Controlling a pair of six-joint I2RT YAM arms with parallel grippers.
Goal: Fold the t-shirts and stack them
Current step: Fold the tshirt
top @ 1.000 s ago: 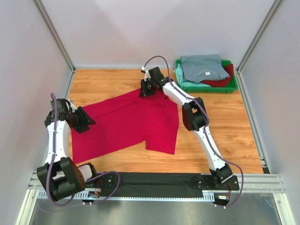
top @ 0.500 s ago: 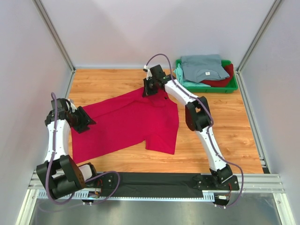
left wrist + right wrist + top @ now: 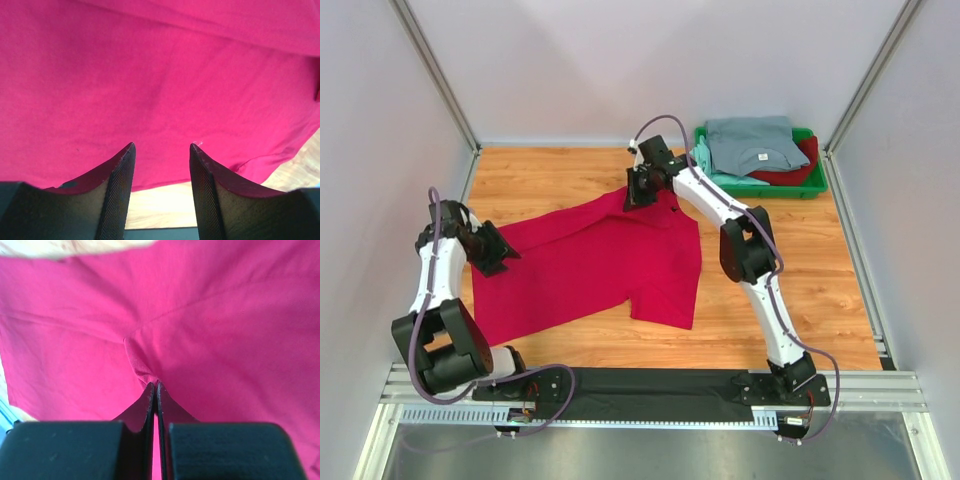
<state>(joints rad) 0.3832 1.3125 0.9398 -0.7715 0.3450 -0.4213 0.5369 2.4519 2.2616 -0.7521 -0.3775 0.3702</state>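
Plain crimson t-shirt (image 3: 590,265); grey-blue tee (image 3: 752,143); dark red tee (image 3: 807,155); mint tee (image 3: 720,179); green tray (image 3: 770,191); orange-brown wood-grain table (image 3: 800,270).

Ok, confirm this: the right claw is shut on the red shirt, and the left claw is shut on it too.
Not quite. The left claw is open, its jaws apart over the red shirt, as the left wrist view shows. The right claw is shut on it.

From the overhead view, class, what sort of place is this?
Likely a robot lab work cell: white panel walls on aluminium framing, a wooden table, and a red t-shirt spread for folding.
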